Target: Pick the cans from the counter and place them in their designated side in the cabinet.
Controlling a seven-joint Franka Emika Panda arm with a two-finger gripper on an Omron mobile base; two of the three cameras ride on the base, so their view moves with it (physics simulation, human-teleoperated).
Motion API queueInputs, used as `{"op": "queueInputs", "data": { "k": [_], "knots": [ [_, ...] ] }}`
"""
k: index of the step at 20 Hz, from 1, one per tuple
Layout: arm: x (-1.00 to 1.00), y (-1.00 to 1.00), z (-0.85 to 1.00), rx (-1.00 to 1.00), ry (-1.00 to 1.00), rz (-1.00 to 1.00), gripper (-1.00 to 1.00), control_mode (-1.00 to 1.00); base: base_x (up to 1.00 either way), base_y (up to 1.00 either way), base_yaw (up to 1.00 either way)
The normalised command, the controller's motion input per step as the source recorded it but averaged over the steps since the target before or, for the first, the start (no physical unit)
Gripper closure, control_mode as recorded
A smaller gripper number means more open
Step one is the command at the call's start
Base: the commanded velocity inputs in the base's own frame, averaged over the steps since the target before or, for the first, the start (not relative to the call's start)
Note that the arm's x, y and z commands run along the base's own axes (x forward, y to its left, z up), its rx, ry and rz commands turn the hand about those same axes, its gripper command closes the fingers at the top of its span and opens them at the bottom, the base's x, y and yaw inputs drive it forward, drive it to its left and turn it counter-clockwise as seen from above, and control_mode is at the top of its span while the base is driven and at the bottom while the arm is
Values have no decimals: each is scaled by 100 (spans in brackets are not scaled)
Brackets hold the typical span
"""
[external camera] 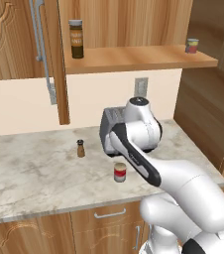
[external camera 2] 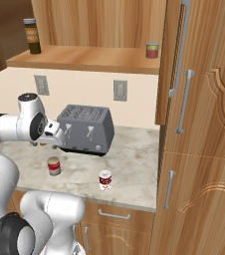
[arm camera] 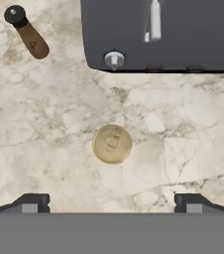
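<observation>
The gripper [arm camera: 112, 201] hangs above the counter [external camera: 29, 173] looking straight down, its 2 fingertips [arm camera: 32, 202] spread wide at the bottom of the hand view with nothing between them. Directly under it stands the red-label can [external camera: 120, 172], seen from above as a round pale top [arm camera: 112, 144], a little forward of the midpoint between the fingers. In the left base view this can sits near the counter's front edge, just in front of the grey toaster [external camera 2: 84, 129].

The step in hand looks like the descent onto this first can. To do it well, I would shift the hand slightly forward so the can's top sits squarely between the fingers, then drop straight down, keeping the wide opening until the pads are beside the can's wall, and close around its middle. The toaster is near, so the descent should stay vertical.

The second, red-and-white can [external camera 2: 105, 180] stands further toward the counter's right end, close to the front edge. A small brown pepper mill [external camera: 80, 148] stands apart to the left.

Farther back and up, the cabinet [external camera: 134, 59] shelf carries a tall dark jar [external camera: 76, 38] at its left end and a greenish-yellow and red can [external camera: 192, 45] at its right end.
</observation>
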Motion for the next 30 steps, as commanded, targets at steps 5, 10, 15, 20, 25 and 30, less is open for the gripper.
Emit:
{"op": "queueInputs", "data": {
  "k": [5, 10, 15, 20, 25, 30],
  "knots": [
    [14, 2, -26, 0, 0, 0, -100, -100, 0, 0, 0],
    [14, 0, -27, 0, 1, 0, -100, -100, 0, 0, 0],
    [10, 3, -29, 0, 2, 0, -100, -100, 0, 0, 0],
    [6, 2, -27, 0, 0, 0, -100, -100, 0, 0, 0],
    [7, 3, -27, 0, 0, 0, -100, -100, 0, 0, 0],
    [8, 3, -27, 0, 1, 0, -100, -100, 0, 0, 0]
  ]
}}
